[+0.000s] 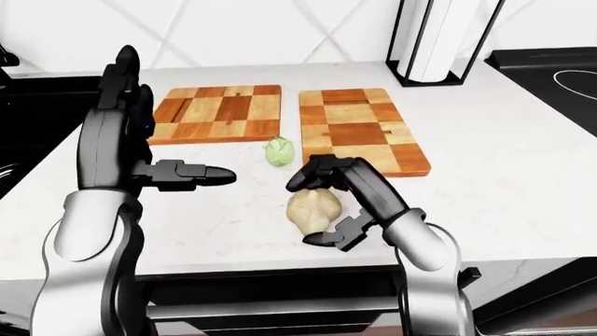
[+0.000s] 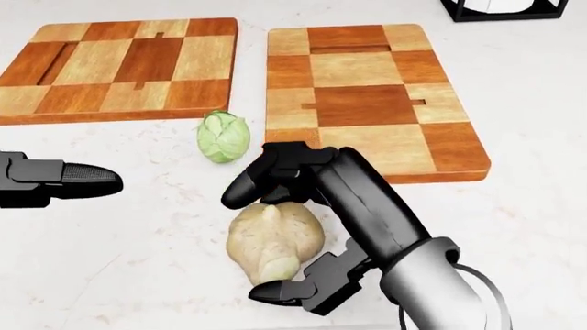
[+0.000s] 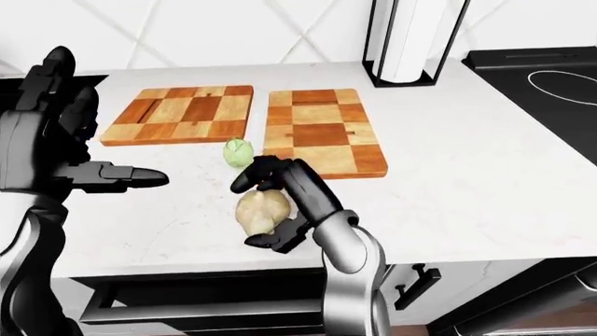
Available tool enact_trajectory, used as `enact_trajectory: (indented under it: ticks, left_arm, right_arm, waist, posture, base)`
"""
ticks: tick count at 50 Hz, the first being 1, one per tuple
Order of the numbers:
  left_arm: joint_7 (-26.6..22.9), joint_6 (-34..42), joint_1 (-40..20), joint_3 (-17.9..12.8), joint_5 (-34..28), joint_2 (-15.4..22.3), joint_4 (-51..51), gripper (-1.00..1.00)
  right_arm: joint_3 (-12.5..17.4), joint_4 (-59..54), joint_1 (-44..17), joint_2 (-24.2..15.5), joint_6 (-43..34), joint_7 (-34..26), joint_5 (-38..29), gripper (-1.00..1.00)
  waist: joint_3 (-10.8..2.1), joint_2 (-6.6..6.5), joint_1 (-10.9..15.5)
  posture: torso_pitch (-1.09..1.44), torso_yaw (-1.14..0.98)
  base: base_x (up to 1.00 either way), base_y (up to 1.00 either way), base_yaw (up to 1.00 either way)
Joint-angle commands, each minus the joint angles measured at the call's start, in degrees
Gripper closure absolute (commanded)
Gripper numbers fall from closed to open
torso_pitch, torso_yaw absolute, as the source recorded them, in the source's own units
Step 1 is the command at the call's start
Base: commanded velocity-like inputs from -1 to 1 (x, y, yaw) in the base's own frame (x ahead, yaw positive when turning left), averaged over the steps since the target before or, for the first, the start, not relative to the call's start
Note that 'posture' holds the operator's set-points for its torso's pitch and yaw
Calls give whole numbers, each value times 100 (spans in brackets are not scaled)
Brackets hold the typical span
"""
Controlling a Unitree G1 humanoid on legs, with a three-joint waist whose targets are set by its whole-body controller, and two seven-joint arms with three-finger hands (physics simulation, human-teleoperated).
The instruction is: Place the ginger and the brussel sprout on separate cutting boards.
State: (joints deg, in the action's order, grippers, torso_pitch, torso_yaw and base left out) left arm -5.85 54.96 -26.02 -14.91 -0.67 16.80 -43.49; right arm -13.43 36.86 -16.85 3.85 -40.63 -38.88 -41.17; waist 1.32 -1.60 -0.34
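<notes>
Nothing is placed yet: the ginger [image 2: 273,244] and sprout [image 2: 223,136] lie on the counter [image 2: 514,220] below both boards [image 2: 374,96], the right hand [image 2: 275,240] cupping the ginger, fingers spread, not clamped.

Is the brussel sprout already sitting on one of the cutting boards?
No, the brussel sprout lies on the white counter in the gap below the two cutting boards, touching neither.

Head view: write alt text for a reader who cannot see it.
The right robot hand, black with open fingers, arches over a pale knobbly ginger root on a white speckled counter. A small green brussel sprout lies above it, between two checkered wooden cutting boards, both bare. The left robot hand points in from the left edge.
</notes>
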Motion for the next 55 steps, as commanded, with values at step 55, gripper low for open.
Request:
enact_trajectory:
  ticks: [55]
  left_arm:
    - [34,-66,-212,-38,-34,111,-151,-100]
  right_arm:
    - [1469,-5990,-4666,-1531,1905,1632,1011,36]
  waist:
    - [-66,0,-4]
  posture:
    - [0,0]
  base:
    - [0,0,0]
